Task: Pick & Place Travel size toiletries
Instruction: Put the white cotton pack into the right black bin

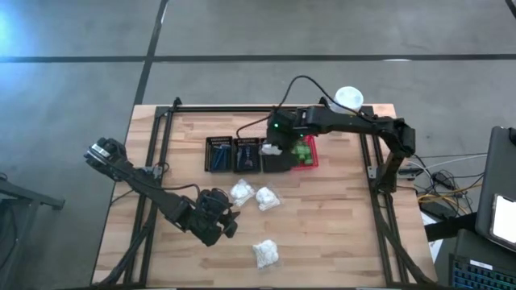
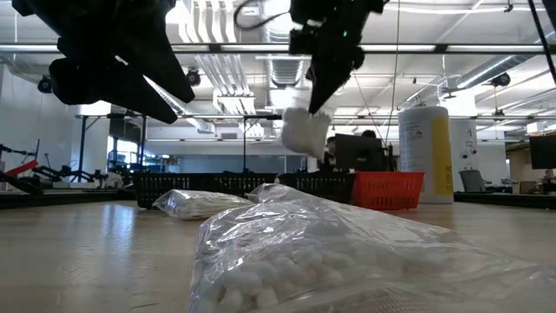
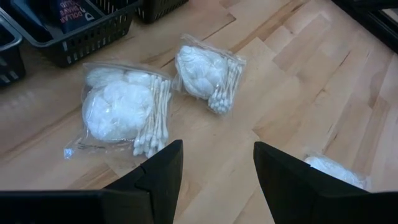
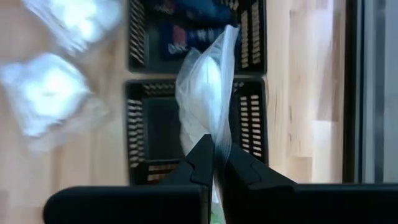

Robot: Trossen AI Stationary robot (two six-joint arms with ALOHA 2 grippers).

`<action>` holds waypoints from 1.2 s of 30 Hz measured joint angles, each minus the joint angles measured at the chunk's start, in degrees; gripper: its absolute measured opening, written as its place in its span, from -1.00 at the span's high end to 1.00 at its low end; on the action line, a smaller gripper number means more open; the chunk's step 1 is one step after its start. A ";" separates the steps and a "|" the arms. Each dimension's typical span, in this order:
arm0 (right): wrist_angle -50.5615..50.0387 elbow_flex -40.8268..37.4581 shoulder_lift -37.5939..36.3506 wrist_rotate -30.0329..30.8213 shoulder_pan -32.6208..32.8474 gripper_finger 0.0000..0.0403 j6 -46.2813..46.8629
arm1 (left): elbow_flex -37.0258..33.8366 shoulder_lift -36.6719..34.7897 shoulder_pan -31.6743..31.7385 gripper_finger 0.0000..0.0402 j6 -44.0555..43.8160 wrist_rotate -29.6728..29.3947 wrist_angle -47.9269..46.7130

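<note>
The right gripper (image 4: pixel 214 163) is clamped on a white puffy bundle (image 4: pixel 205 93), which hangs above an empty black basket (image 4: pixel 245 124). The left gripper (image 3: pixel 214 168) is open and empty above the table (image 1: pixel 339 234), near two more bagged bundles (image 3: pixel 127 109).

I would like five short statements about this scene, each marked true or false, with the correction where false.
1. The right gripper is shut on a white bag. True.
2. The right gripper holds this bag above a black basket. True.
3. The left gripper is shut on a bag of cotton swabs. False: its fingers stand open and hold nothing, above the table.
4. Three white bags lie on the table outside the baskets. True.
5. The red basket stands apart from the black baskets, near the left arm. False: it stands at the end of the row of baskets, below the right arm.
</note>
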 joint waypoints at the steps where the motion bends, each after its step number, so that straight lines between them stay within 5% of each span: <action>1: 0.23 0.00 1.03 0.00 -0.54 0.96 -0.39 | 0.00 0.01 0.00 -0.01 0.00 -0.02 0.01; 16: 2.13 3.68 12.69 8.49 -4.35 0.96 -13.84 | 0.00 0.00 0.00 -0.01 -2.30 -0.20 0.79; 27: 0.86 4.34 14.65 6.21 -5.75 0.95 -11.83 | 0.00 0.00 0.00 -0.01 -2.60 -0.39 0.90; 36: 0.03 4.15 14.57 6.17 -6.36 0.54 -10.49 | 0.00 0.00 0.00 -0.01 -2.43 -0.44 0.87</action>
